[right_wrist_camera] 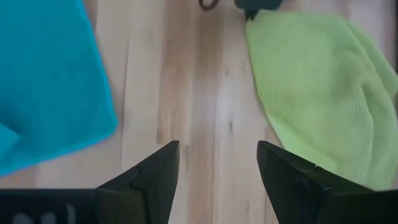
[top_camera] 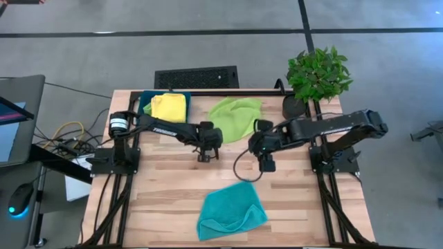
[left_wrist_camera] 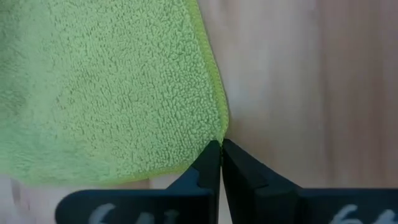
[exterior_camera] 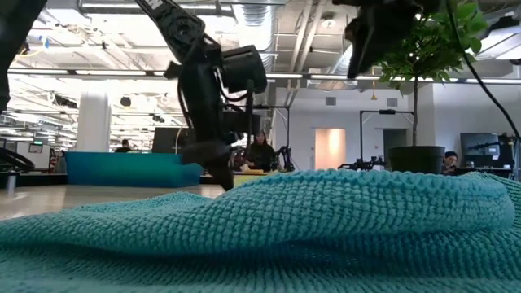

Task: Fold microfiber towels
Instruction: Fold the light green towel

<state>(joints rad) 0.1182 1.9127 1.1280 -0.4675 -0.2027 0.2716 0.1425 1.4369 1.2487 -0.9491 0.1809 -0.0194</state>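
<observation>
Wooden table [top_camera: 159, 200], frame centre: left gripper [top_camera: 204, 158] pinching corner of lime towel [top_camera: 235, 117] lying up-right of it; right gripper [top_camera: 266, 164] spread, empty, beside.

From overhead we look straight down on the whole tabletop [top_camera: 173, 187]. Low down, we look level across it, tight behind the teal towel [exterior_camera: 269, 236]. Each wrist camera looks closely down at the wood; both share the green towel [left_wrist_camera: 99, 87], also seen from overhead.
</observation>
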